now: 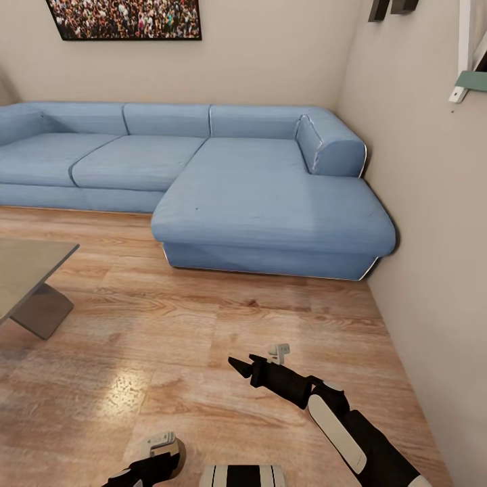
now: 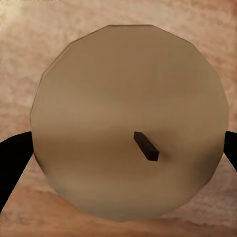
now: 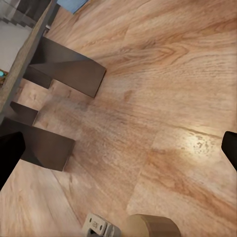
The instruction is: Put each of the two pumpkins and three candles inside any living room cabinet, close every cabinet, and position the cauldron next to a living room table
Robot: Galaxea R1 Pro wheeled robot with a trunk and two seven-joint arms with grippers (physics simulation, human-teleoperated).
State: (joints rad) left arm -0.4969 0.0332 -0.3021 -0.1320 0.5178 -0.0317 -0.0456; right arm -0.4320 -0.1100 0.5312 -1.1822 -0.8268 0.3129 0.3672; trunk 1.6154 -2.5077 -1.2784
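Blue L-shaped sectional sofa (image 1: 203, 182) stands against the beige rear wall (image 1: 270, 61), chaise end touching the right-hand wall (image 1: 433, 237). A framed crowd photograph (image 1: 125, 18) hangs above the sofa. Wood-plank floor (image 1: 203, 338) carries a bright glare patch. A white bracket (image 1: 467, 51) is fixed high on the right-hand wall.

Open floor (image 1: 203, 325) stretches ahead of the sofa (image 1: 270, 210). The sofa blocks the far side, the wall (image 1: 433, 270) beside it, the table (image 1: 27, 277) opposite.
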